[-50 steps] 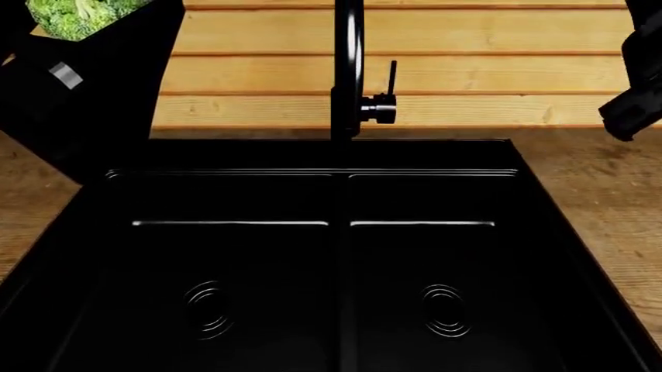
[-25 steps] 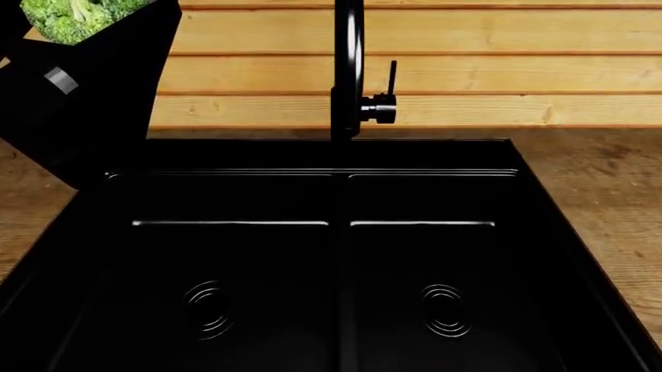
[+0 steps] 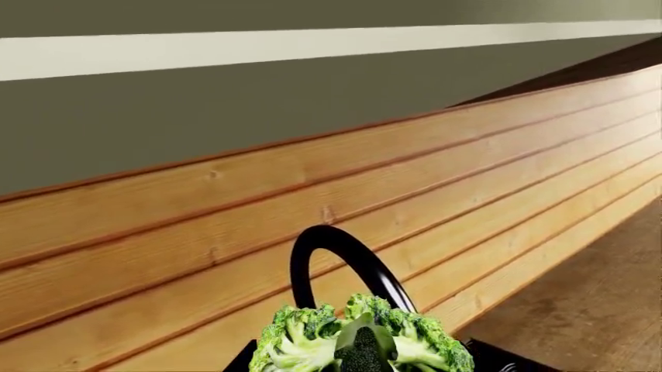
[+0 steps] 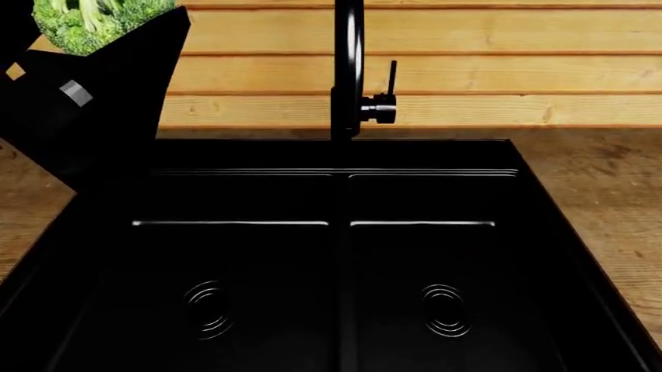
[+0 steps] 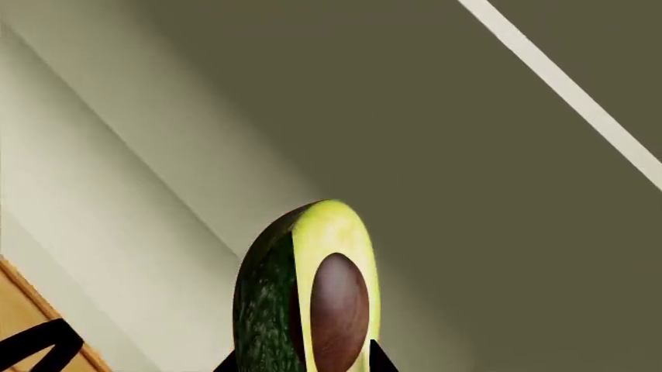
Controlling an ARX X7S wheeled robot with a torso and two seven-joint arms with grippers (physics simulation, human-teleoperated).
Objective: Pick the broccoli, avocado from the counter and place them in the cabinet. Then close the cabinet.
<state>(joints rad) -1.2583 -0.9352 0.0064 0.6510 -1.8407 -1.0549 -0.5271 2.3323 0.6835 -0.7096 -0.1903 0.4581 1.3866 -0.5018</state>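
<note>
Change since earlier frame: left arm and broccoli [image 4: 98, 22] sit slightly further right in the head view than half a second ago; the right arm, at the upper right edge a second ago, is out of that view.
Sink: black double-basin sink [image 4: 342, 263] fills the near field of the head view, one round drain per basin, set into the brown wood-grain counter [image 4: 605, 201].
Faucet: black faucet [image 4: 349, 70] rises upright behind the divider between the basins, its lever on the right side.
Left arm: raised at the upper left of the head view, dark wrist body angled up and out of frame.
Left gripper: left gripper [image 3: 357, 358] closed around the broccoli; a dark green floret sits in the middle of the crown.
Broccoli: held clear of the counter, bumpy crown facing the wrist camera, pale stalk ends showing.
Right gripper: right gripper [image 5: 300, 364] clamps the avocado [image 5: 308, 291] at its lower end; only black tips visible.
Avocado: long axis runs away from the gripper, cut face and brown pit toward the camera.
Wall: pale wood-plank wall [image 4: 435, 62] behind the faucet.
</note>
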